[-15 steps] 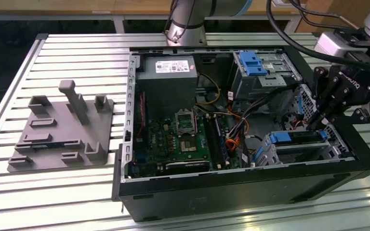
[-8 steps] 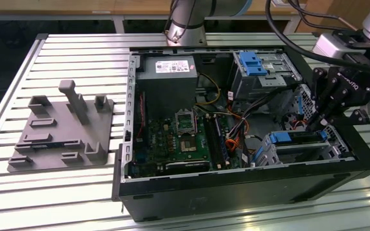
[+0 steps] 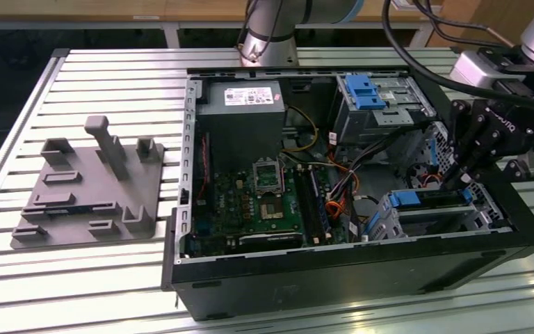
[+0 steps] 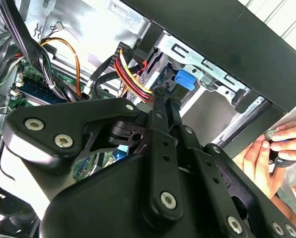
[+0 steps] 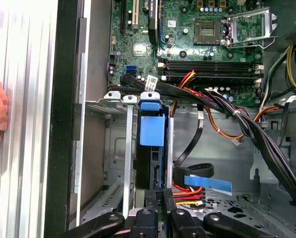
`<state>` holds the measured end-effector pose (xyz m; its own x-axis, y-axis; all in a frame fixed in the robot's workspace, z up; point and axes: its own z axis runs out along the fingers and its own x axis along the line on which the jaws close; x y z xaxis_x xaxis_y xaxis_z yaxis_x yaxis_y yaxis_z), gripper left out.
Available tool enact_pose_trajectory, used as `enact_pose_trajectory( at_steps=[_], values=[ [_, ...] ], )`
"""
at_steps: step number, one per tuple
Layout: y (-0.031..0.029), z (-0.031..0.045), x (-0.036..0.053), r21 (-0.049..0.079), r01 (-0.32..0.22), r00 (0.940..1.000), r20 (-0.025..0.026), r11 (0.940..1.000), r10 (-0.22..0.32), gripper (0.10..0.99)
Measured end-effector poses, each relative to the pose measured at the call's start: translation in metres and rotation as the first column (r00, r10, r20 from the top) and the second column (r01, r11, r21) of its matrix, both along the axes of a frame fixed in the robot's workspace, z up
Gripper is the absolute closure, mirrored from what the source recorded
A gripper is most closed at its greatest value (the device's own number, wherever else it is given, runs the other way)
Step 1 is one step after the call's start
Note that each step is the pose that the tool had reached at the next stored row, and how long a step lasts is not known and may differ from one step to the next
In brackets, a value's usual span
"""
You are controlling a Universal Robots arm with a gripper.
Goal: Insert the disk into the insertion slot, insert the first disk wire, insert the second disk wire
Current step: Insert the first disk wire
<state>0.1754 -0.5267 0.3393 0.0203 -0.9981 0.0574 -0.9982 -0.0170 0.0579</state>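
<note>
At the corner of the open black computer case [image 3: 341,268] on the exterior view's right, the silver-grey disk in its bright blue carrier [image 3: 431,200] sits inside the perforated grey sheet-metal insertion slot [image 3: 492,211]. I see my black gripper [image 4: 161,94] closed, fingers together, against the red-and-yellow wire bundle [image 4: 133,74]. I judge it could snag those wires and bend a plug.

Arm [image 3: 269,31] arches across, wrist [image 3: 489,69] bent downward. Gripper [image 3: 453,182] [image 4: 162,101] [image 5: 158,198] hangs near-vertical, tips lowest. In both wrist views its black fingers sit drawn tight together.
</note>
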Motion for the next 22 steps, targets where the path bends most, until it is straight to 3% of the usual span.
enact_pose_trajectory(
  at_steps=[22],
  values=[
    [0.0, -0.0058, 0.0, 0.0, 0.0, 1.0, -0.0001, 1.0, 0.0, 0.922]
  ],
)
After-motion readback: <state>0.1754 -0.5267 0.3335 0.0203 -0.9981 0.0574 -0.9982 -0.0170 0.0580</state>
